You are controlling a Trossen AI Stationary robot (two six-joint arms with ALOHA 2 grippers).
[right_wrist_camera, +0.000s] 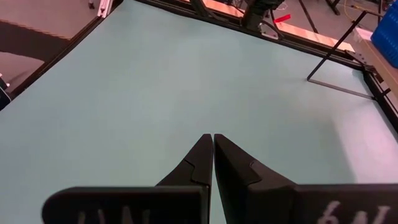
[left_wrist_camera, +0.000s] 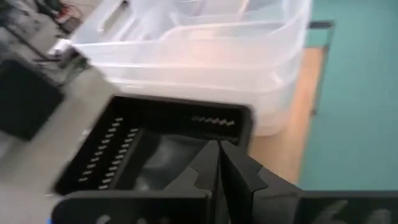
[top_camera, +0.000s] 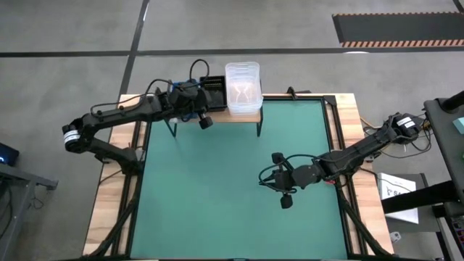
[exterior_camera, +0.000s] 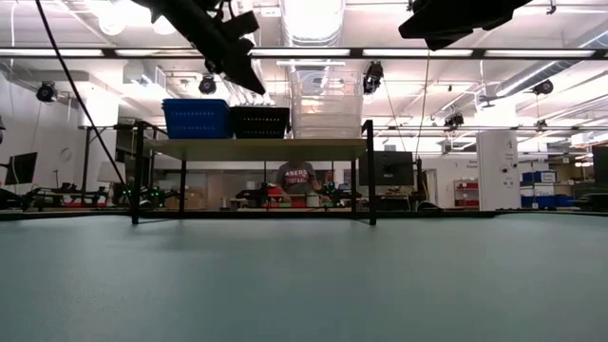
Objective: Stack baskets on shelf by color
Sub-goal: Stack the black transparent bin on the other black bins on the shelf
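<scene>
The shelf [top_camera: 217,116], a light wood plank on thin black legs, stands at the table's far edge. On it, from left to right in the low view, sit the stacked blue baskets [exterior_camera: 198,119], the black mesh baskets [exterior_camera: 258,122] and the taller stack of clear baskets [exterior_camera: 326,103]. My left gripper [left_wrist_camera: 219,149] is shut and hovers just above the black baskets [left_wrist_camera: 155,149], beside the clear stack [left_wrist_camera: 205,56]; the low view shows its tip [exterior_camera: 256,85] clear of them. My right gripper [right_wrist_camera: 212,140] is shut and hangs over the bare green mat at the table's right [top_camera: 264,177].
The green mat [top_camera: 217,188] spreads in front of the shelf, with a wooden border [top_camera: 109,210] along the table's left and right sides. A person [exterior_camera: 296,179] sits in the room beyond the table, seen under the shelf.
</scene>
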